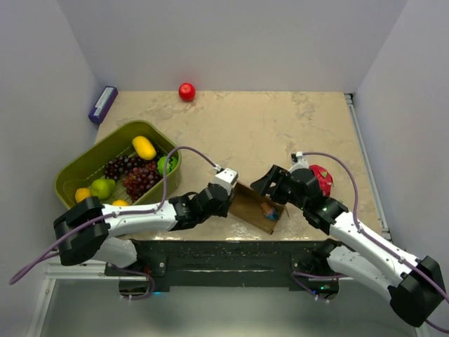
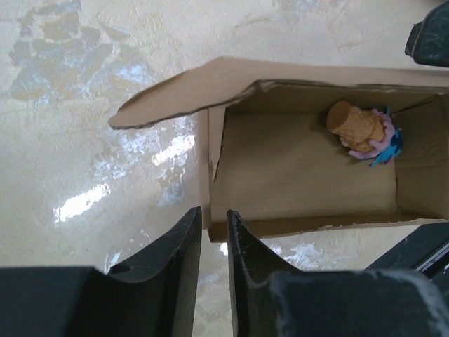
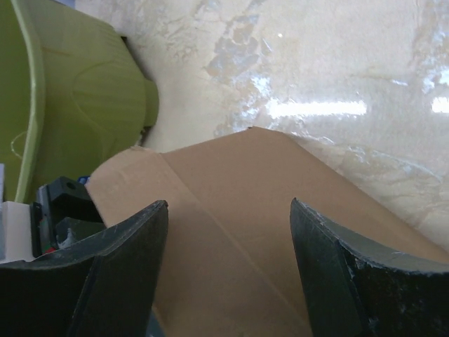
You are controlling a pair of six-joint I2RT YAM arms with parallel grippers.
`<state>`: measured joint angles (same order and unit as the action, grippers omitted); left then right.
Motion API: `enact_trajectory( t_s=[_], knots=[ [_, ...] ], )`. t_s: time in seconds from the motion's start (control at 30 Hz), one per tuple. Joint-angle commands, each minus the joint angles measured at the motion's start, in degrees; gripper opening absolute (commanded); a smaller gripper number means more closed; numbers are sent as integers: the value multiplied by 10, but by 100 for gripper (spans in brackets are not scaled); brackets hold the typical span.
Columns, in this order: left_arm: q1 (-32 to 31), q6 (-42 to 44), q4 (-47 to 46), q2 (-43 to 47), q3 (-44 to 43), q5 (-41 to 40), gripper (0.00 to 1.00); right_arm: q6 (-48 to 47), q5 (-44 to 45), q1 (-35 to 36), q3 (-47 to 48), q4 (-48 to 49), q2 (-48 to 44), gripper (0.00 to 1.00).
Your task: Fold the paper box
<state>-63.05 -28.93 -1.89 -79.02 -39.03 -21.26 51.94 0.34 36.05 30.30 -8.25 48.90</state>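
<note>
The paper box is brown cardboard and lies open near the table's front edge, between my two arms. In the left wrist view its inside holds a small cone-shaped toy, and one lid flap sticks out to the left. My left gripper stands astride the box's near left corner, its jaws only a narrow gap apart. My right gripper is wide open over another brown flap, which shows between its fingers without touching them.
An olive-green basket of fruit stands at the left, its wall close to the box. A red apple and a purple block lie at the back. A red object sits behind the right arm.
</note>
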Motion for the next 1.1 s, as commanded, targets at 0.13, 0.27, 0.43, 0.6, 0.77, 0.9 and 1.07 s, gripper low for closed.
enact_trajectory(
  t_s=[0.13, 0.27, 0.43, 0.6, 0.77, 0.9, 1.07],
  knots=[
    [-2, -8, -8, 70, 21, 13, 36, 46, 56, 17, -46, 9, -41, 73],
    [-2, 19, -7, 82, 21, 17, 47, 25, 94, 17, -14, -37, -43, 75],
    [4, 56, -32, 95, 21, 42, 62, -5, 145, 17, 52, -123, -54, 80],
    [18, 77, -55, 69, 9, 41, 62, -1, 143, 17, 50, -131, -61, 81],
    [21, 93, -83, 42, 2, 35, 58, 4, 152, 17, 62, -158, -79, 82],
    [21, 104, -92, 26, -15, 26, 57, 0, 175, 17, 92, -244, -135, 82],
    [21, 113, -105, 10, -29, 33, 53, 28, 191, 17, 122, -356, -189, 81]
  ],
)
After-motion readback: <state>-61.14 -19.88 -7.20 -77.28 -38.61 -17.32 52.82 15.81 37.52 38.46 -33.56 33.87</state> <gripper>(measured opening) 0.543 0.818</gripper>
